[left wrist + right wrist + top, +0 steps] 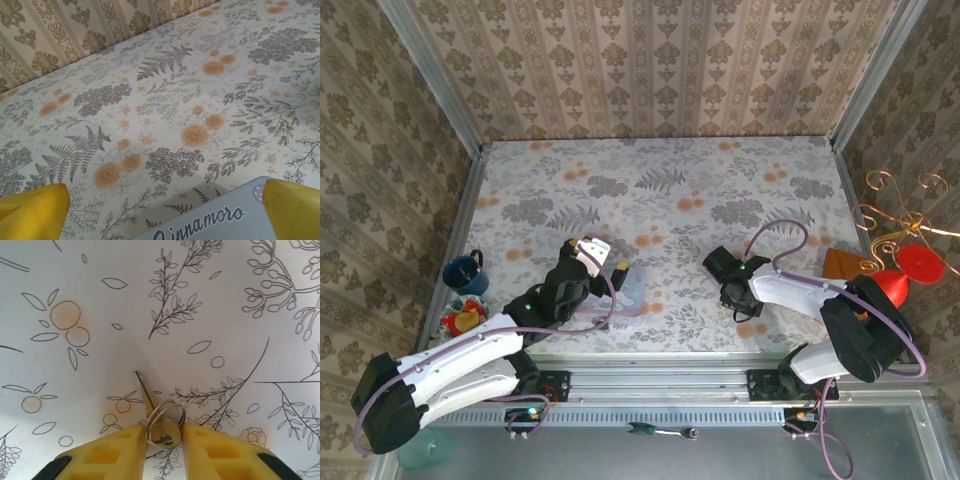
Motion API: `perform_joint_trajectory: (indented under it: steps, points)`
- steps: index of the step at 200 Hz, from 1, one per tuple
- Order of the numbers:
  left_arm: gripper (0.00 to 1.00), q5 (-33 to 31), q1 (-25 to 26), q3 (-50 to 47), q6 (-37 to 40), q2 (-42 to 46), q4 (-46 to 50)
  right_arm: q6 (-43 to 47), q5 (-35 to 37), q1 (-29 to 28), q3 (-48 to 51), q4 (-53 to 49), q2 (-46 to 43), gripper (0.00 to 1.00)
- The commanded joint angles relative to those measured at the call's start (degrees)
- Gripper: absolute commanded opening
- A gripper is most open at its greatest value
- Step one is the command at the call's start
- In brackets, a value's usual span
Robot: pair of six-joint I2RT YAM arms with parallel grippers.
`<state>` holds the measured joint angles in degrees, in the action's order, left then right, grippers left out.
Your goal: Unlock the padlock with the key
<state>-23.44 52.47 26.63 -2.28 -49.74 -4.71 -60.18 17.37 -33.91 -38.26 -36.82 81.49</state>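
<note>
I judge the key (159, 427), lying lower centre on the desk (225, 300), light, thin and slippery, best pinched across its flat bow, where my right claw (164, 436) stands narrow around it, grip uncertain.

Right fingers (117, 452): tips only, the rest cut by the lower edge. Key (161, 432) between them, its bow half covered by its ring (169, 412); gripped or merely touched, cannot tell. Left fingers (35, 210): tips only, at the bottom corners. Tin (220, 217) between them is cut off below, its lettering partly lost.
</note>
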Motion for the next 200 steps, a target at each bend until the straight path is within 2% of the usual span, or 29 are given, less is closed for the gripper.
perform_joint_trajectory:
  steps: [1,134,200]
  points:
    - [1.0,-1.08,0.51,-0.4,0.99,1.39,-0.08,-0.02,-0.41,-0.5,-0.41,4.02,0.93,0.25]
    - [1.0,-1.17,0.64,-0.35,1.19,1.76,0.04,2.42,-0.32,-0.81,1.43,7.53,-3.27,0.12]
    - [1.0,-1.26,0.64,-0.43,1.15,1.75,-0.08,2.6,0.19,-0.81,1.87,7.76,-2.4,0.12]
